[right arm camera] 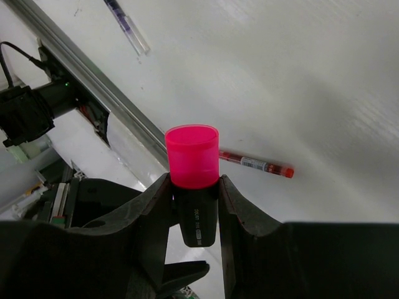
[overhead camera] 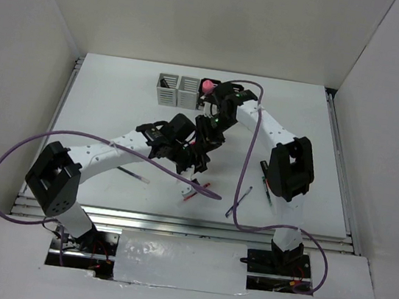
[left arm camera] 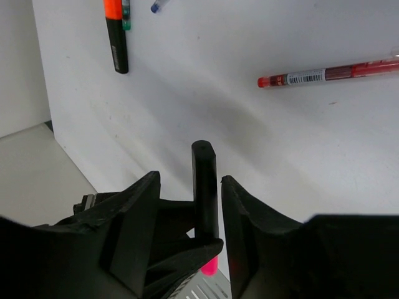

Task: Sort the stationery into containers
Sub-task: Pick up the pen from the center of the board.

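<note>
My right gripper (right arm camera: 194, 177) is shut on a black highlighter with a pink cap (right arm camera: 192, 159), cap pointing away from the wrist, above the table. My left gripper (left arm camera: 190, 177) stands open around the same black body (left arm camera: 204, 180), with a clear gap on its left side. In the top view both grippers meet mid-table, the left (overhead camera: 193, 152) just in front of the right (overhead camera: 210, 125). Two light grey slotted holders (overhead camera: 178, 91) stand at the back. The black holders are hidden behind the right arm. A pink cap (overhead camera: 207, 86) shows beside the grey holders.
A red pen (left arm camera: 324, 75) lies on the table below, also in the right wrist view (right arm camera: 255, 163). An orange-capped highlighter (left arm camera: 115, 34) and a thin clear pen (right arm camera: 128, 25) lie nearby. Dark pens (overhead camera: 268, 181) lie by the right arm. Purple cables (overhead camera: 248, 149) hang over the table.
</note>
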You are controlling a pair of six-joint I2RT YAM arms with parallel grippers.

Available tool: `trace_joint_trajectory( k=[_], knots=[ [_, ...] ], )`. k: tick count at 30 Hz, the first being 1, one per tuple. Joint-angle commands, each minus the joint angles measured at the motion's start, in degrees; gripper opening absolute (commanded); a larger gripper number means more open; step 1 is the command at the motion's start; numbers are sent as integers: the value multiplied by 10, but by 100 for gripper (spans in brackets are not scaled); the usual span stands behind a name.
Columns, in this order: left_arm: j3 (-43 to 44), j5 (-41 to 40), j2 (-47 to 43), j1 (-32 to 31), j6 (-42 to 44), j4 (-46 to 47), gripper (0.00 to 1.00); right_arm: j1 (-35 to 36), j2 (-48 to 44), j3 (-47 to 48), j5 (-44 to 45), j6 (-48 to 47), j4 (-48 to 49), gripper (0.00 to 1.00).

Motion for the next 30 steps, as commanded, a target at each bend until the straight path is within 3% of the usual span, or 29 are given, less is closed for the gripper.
trace_joint_trajectory(
  k=[1,7,10,11,14,15,16,21,24,27,28,30],
  knots=[
    [4,-15,15,-7,-20,24,54,12,-37,-2,-16,9,-5,0],
    [9,-36,25,-14,-29,27,45,14,-52,-17,-28,15,0,0],
    [11,-40,27,-14,-37,25,38,14,-55,-20,-30,13,-1,0],
    [13,-38,26,-14,-42,23,31,14,-55,-21,-31,11,-1,2],
    [7,-30,11,-17,-51,27,11,8,-58,-24,-25,1,-3,37],
    [2,-26,3,-18,-55,31,7,3,-59,-24,-23,-4,-4,57],
    [-9,-19,-14,-21,-63,41,2,-8,-61,-22,-14,-6,-6,59],
    [-32,0,-64,-35,-84,33,0,-64,-67,-13,42,-43,-24,63],
    [-43,20,-97,-36,-146,55,0,-98,-102,-48,144,-67,17,63],
    [-21,43,-110,-15,-313,114,0,-134,-163,-115,211,-101,54,63],
    [2,49,-103,-4,-422,132,0,-143,-175,-145,224,-107,61,63],
    [31,58,-87,49,-540,196,0,-162,-206,-196,247,-127,85,63]
  ],
)
